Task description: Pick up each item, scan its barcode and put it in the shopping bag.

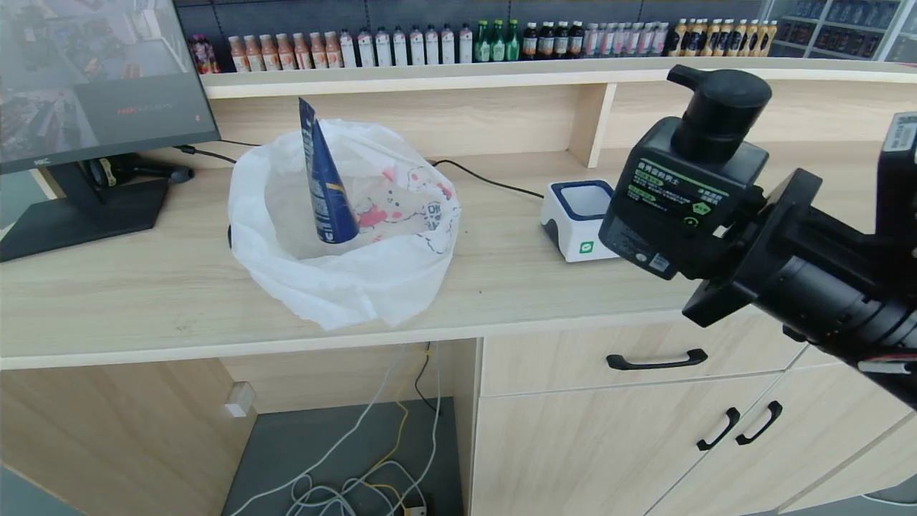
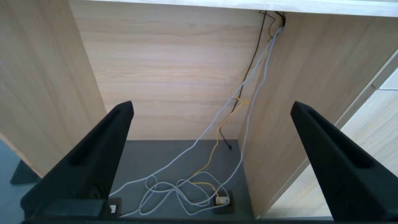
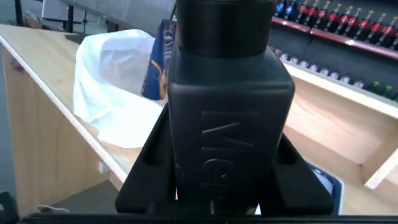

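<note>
Your right gripper (image 1: 723, 236) is clamped on the black pump bottle (image 1: 680, 193), holding it tilted in the air just in front of the scanner (image 1: 577, 218); your left gripper (image 2: 211, 106) hangs lower than the scanner, fingers spread wide, facing the cables (image 2: 186, 193) under the counter (image 1: 143, 301); left of the scanner sits the white shopping bag (image 1: 344, 279), a blue tube (image 1: 326, 186) upright inside; farther left of the scanner stands the monitor (image 1: 93, 79); behind the scanner runs a shelf of drinks (image 1: 458, 44).
</note>
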`<state>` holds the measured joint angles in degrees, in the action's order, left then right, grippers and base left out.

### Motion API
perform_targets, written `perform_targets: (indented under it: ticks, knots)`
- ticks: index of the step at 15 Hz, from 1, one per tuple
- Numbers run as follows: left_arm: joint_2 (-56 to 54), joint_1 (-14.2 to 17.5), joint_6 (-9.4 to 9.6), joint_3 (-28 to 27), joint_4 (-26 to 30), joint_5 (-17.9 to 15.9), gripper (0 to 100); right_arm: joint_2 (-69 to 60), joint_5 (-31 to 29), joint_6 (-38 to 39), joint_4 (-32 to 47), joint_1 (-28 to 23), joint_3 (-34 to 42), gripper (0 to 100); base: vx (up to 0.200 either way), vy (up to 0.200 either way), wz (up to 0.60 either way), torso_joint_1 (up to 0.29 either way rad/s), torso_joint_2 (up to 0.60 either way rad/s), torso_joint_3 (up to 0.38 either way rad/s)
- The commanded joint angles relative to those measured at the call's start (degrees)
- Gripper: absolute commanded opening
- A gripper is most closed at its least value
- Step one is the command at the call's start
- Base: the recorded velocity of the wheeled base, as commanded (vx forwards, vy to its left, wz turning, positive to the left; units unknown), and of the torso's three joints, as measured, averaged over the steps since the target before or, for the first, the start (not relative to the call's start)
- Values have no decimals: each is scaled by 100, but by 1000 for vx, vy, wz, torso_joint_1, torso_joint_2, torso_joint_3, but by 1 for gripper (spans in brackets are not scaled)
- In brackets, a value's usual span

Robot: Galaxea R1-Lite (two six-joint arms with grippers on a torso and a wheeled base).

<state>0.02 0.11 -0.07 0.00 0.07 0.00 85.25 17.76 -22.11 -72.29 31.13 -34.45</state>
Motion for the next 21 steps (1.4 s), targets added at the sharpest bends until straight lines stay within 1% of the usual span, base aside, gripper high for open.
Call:
perform_targets:
  ticks: [1, 4, 5, 6, 7, 8, 9, 11, 13, 14, 16, 17, 21]
  knots:
    - [-2, -2, -1, 0, 1, 0, 100, 730, 78, -909, 22, -336, -800, 0, 0, 0, 0, 0, 0, 0]
    - [-2, -2, -1, 0, 1, 0, 100, 1565, 105, -2289, -66, -345, -1890, 0, 0, 0, 0, 0, 0, 0]
    - [-2, -2, -1, 0, 1, 0, 100, 1679, 113, -2473, -110, -345, -1978, 0, 0, 0, 0, 0, 0, 0]
    - [-2, -2, -1, 0, 1, 0, 100, 1969, 184, -2842, -294, -389, -2083, 0, 0, 0, 0, 0, 0, 0]
    - [-2, -2, -1, 0, 1, 0, 100, 2242, 421, -3176, -365, -442, -2198, 0, 0, 0, 0, 0, 0, 0]
    - [-2, -2, -1, 0, 1, 0, 100, 2435, 834, -3431, -435, -644, -2347, 0, 0, 0, 0, 0, 0, 0]
    - [-2, -2, -1, 0, 1, 0, 100, 2567, 1107, -3607, -444, -767, -2593, 0, 0, 0, 0, 0, 0, 0]
    - [-2, -2, -1, 0, 1, 0, 100, 2760, 1616, -3792, -417, -969, -3050, 0, 0, 0, 0, 0, 0, 0]
    - [-2, -2, -1, 0, 1, 0, 100, 3077, 1950, -3844, -417, -1250, -3217, 0, 0, 0, 0, 0, 0, 0]
    - [-2, -11, -1, 0, 1, 0, 100, 3182, 2161, -4002, -417, -1488, -3279, 0, 0, 0, 0, 0, 0, 0]
    - [-2, -2, -1, 0, 1, 0, 100, 3270, 2390, -4161, -417, -1751, -3287, 0, 0, 0, 0, 0, 0, 0]
    - [-2, -2, -1, 0, 1, 0, 100, 3288, 2504, -4293, -417, -1760, -3287, 0, 0, 0, 0, 0, 0, 0]
    - [-2, -2, -1, 0, 1, 0, 100, 3358, 2522, -4354, -426, -1821, -3305, 0, 0, 0, 0, 0, 0, 0]
